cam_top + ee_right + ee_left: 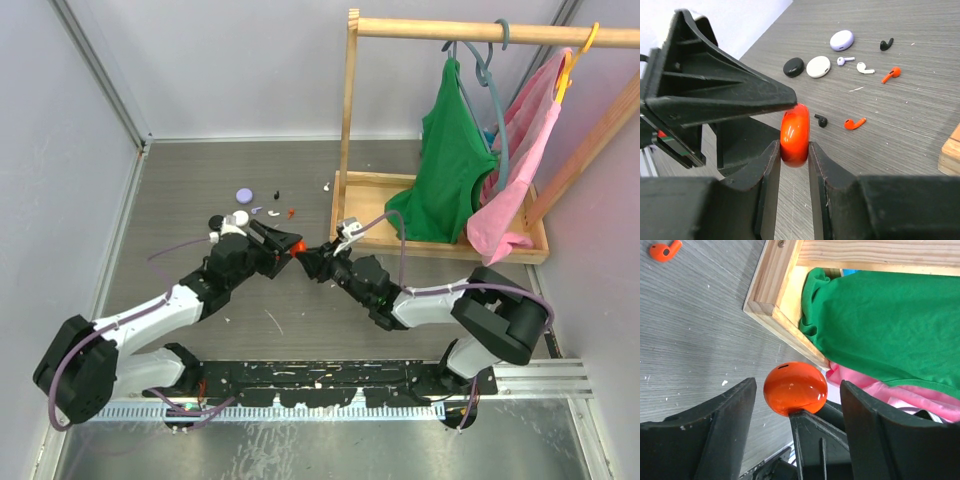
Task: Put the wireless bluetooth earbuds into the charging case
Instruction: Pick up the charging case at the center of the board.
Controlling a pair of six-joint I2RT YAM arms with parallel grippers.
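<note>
Case (795,135) is glossy orange-red. Earbuds (855,123) are red, black, white and lilac. Table (920,115) is grey wood-grain; shirt (880,315) green.

Open tabletop (200,170) left of wooden rack (349,110)

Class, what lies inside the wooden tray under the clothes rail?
A green garment and a pink garment hang down into the tray. Bare wood shows at its left; anything beneath the cloth is hidden.

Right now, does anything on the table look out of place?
Yes: the earbuds lie scattered loose on the table, the two red earbuds apart. Their red case is off the table, pinched edge-on in the right gripper.
</note>
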